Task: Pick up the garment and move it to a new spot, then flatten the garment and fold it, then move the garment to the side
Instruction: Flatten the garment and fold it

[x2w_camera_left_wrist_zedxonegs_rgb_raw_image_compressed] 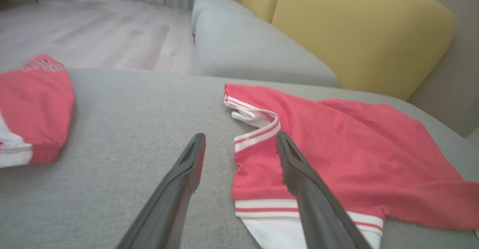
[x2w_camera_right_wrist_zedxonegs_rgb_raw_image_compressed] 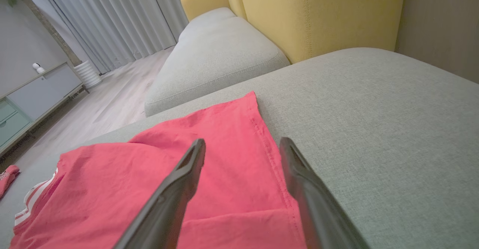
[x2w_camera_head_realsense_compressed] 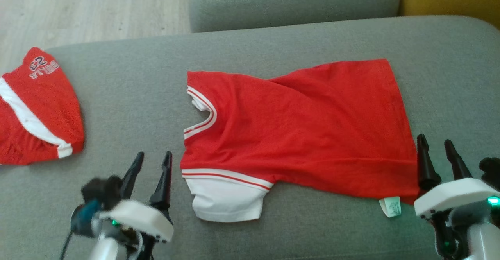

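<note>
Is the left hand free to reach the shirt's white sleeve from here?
Probably yes. The left hand is open, just beside the white sleeve of the red shirt, with only grey cushion between them.

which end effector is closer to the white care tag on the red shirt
Right. The right end effector is just beside the care tag at the hem corner of the red shirt; the left end effector is at the far end, by the white sleeve.

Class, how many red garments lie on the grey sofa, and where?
2. A shirt lies spread in the middle; a printed garment lies at the left edge, partly out of frame. Others may lie beyond it.
</note>
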Controlling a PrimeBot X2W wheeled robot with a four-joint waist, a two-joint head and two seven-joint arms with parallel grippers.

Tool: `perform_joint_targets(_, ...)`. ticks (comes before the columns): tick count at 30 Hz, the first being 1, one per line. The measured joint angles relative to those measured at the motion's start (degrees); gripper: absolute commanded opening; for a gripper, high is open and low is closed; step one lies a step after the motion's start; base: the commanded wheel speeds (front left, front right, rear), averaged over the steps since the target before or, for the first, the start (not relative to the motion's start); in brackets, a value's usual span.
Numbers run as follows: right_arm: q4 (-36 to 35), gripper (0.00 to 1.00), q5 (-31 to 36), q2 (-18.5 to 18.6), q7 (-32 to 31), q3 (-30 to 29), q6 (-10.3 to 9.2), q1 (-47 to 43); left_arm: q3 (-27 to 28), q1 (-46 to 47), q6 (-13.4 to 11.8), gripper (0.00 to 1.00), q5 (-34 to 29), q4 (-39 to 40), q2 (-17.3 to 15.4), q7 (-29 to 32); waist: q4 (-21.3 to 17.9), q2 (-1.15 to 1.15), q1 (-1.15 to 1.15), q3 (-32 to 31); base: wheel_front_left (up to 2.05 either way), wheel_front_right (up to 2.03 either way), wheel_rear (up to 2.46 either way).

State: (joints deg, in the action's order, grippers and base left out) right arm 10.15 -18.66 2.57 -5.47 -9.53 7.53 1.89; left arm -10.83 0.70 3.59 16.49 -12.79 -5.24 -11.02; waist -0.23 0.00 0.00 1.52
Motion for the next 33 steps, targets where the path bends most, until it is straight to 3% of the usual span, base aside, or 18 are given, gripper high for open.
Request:
perform_joint_targets(3,0.5,1.00,-0.3,0.0,0.3,0.3,0.00,0.8,-0.7,3.1,1.5,1.00,2.9,-1.8,-1.4,8.2,-0.7,0.00,0.00,0.7,0.00,0.00,0.00)
perform_joint_targets(8,1.3,1.00,-0.5,0.0,0.6,1.0,0.00,3.5,-1.3,12.0,3.1,1.00,9.7,-5.8,-5.6,26.8,-2.8,0.00,0.00,2.0,0.00,0.00,0.00)
perform_joint_targets(15,3.9,1.00,-1.5,0.0,1.0,1.6,0.00,3.9,-1.9,19.9,3.5,1.00,20.5,-15.1,-9.3,51.0,-6.3,0.00,0.00,3.5,0.00,0.00,0.00)
perform_joint_targets(18,4.5,1.00,-1.6,0.0,1.4,1.9,0.00,4.4,-3.1,20.4,3.5,1.00,22.4,-18.3,-10.7,56.8,-7.7,0.00,0.00,3.9,0.00,0.00,0.00)
perform_joint_targets(24,5.4,1.00,-2.0,0.0,1.7,2.0,0.00,5.2,-4.0,22.2,3.5,1.00,25.4,-19.2,-11.1,59.5,-9.2,0.00,0.00,4.7,0.00,0.00,0.00)
perform_joint_targets(25,5.5,1.00,-2.0,0.0,1.8,2.0,0.00,5.3,-4.4,22.3,3.5,0.84,25.8,-19.2,-11.2,59.6,-9.3,0.00,0.00,4.8,0.00,0.00,0.00)
perform_joint_targets(27,5.7,1.00,-2.0,0.0,2.0,2.0,0.00,5.6,-5.6,22.4,3.5,0.00,26.6,-19.0,-11.5,59.7,-9.5,0.00,0.00,5.0,0.00,0.00,0.00)
perform_joint_targets(33,5.7,1.00,-2.0,0.0,2.1,2.0,0.00,5.8,-7.3,22.7,3.5,0.00,28.7,-16.6,-12.4,58.0,-9.3,0.00,0.00,5.4,0.00,0.00,0.00)
